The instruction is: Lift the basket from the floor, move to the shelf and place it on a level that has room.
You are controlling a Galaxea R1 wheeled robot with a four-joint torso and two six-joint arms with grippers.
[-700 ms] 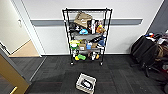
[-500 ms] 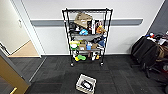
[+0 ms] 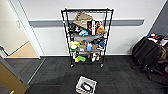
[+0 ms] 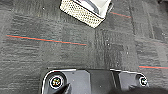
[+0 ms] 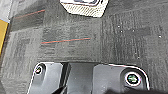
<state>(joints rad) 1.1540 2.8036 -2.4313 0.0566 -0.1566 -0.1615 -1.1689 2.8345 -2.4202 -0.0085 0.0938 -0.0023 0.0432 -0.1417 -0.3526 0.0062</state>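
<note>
Gripper state on both arms cannot be determined from either wrist view. Both wrist cameras are looking down at the floor (image 4: 50, 50), with the basket (image 3: 86, 85) sitting upright on the dark carpet, well apart from the shelf (image 3: 86, 37). Mixed clutter is crowding the lower tiers, while the top level (image 3: 87, 10) is standing bare.
</note>
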